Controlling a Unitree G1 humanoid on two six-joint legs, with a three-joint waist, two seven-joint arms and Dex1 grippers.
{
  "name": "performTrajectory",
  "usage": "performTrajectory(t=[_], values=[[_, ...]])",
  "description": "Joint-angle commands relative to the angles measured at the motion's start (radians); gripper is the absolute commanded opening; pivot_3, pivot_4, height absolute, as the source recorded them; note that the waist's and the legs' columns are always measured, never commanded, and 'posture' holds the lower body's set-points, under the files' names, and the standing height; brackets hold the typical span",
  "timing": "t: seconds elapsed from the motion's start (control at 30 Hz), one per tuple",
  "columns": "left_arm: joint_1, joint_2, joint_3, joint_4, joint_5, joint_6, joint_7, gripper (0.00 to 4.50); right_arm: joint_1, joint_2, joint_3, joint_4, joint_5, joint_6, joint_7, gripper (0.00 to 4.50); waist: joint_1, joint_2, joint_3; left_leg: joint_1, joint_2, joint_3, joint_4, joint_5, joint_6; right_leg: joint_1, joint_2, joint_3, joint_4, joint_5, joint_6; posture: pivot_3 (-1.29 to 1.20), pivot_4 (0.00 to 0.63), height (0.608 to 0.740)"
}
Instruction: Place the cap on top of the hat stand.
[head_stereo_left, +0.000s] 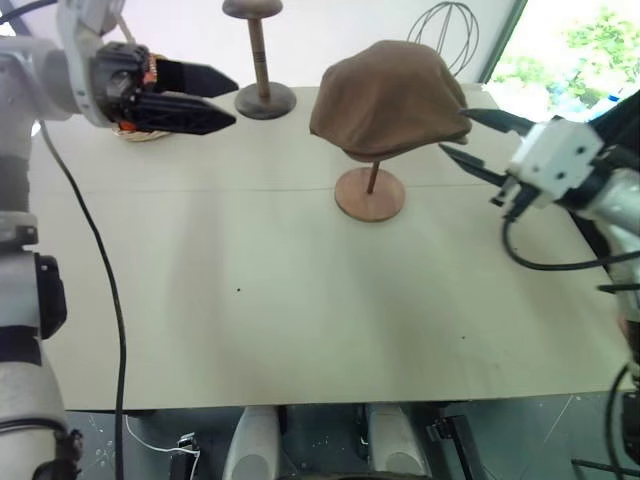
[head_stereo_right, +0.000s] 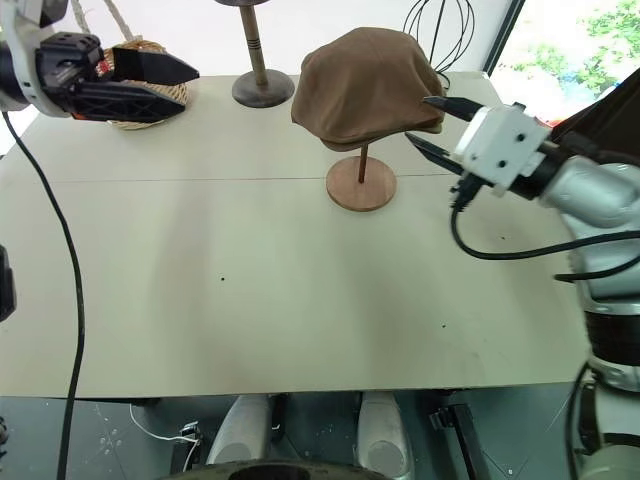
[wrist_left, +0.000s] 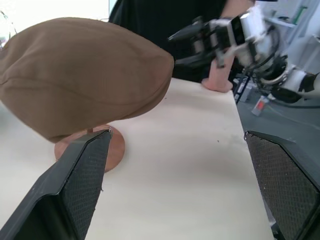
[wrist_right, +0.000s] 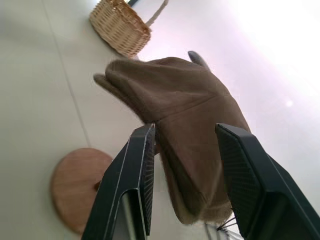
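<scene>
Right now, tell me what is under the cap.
Under the cap a thin stem runs down to the round base of the hat stand on the table. The cap covers the stand's top, so that cannot be seen.

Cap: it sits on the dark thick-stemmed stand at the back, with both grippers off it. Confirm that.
Wrong stand. The cap sits on the light hat stand with the thin stem, as the left eye view shows; the dark stand behind is bare. The left gripper and right gripper are indeed off it.

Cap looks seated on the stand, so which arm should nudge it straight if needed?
Right. Its end effector is open right beside the cap on the stand; the left end effector hovers far off, near the basket.
</scene>
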Motion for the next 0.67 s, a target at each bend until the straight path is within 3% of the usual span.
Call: performTrajectory(t=[0.03, 0.2, 0.37, 0.47, 0.57, 0.67], values=[[-0.013, 0.027, 0.031, -0.020, 0.008, -0.026, -0.004, 4.50, -0.045, -0.133, -0.119, -0.012, 0.251, 0.288, 0.145, 1.93, 0.000, 0.000, 0.000, 0.000, 0.000, 0.000, 0.000, 0.000, 0.000, 0.000, 0.000, 0.000, 0.000, 0.000, 0.000, 0.00, 0.150, 0.728], [-0.033, 0.040, 0.022, 0.019, 0.022, -0.058, -0.004, 4.50, -0.211, -0.303, -0.051, 0.250, 0.336, 0.535, 0.371, 1.93, -0.002, 0.000, 0.000, 0.001, 0.000, 0.000, 0.001, 0.000, 0.000, 0.000, 0.000, 0.000, 0.000, 0.000, -0.001, 0.00, 0.150, 0.728], [-0.053, 0.072, 0.006, 0.049, 0.024, -0.079, -0.004, 4.50, -0.454, -0.283, 0.061, 0.451, 0.289, 0.597, 0.483, 1.93, -0.009, 0.000, 0.000, 0.000, 0.000, 0.002, -0.001, -0.001, 0.001, -0.002, -0.001, 0.001, -0.001, 0.000, -0.001, 0.00, 0.150, 0.728], [-0.059, 0.081, 0.011, 0.058, 0.034, -0.085, -0.004, 4.50, -0.543, -0.267, 0.092, 0.497, 0.300, 0.679, 0.534, 2.77, -0.007, 0.000, 0.001, -0.001, 0.000, 0.003, -0.002, -0.001, 0.001, -0.004, -0.001, 0.001, -0.001, 0.000, -0.001, 0.00, 0.150, 0.728], [-0.055, 0.089, 0.011, 0.058, 0.037, -0.086, -0.004, 4.50, -0.567, -0.246, 0.112, 0.503, 0.241, 0.647, 0.524, 4.35, -0.006, 0.000, 0.001, -0.002, 0.000, 0.003, -0.002, -0.001, 0.001, -0.005, -0.001, 0.001, -0.001, 0.000, 0.000, 0.00, 0.150, 0.728], [-0.038, 0.103, 0.002, 0.037, 0.043, -0.098, -0.004, 4.50, -0.548, -0.237, 0.110, 0.488, 0.217, 0.628, 0.537, 4.44, -0.005, 0.001, 0.001, -0.004, 0.000, 0.003, -0.002, -0.001, 0.001, -0.005, -0.001, 0.001, -0.001, 0.000, 0.000, 0.00, 0.150, 0.728]])
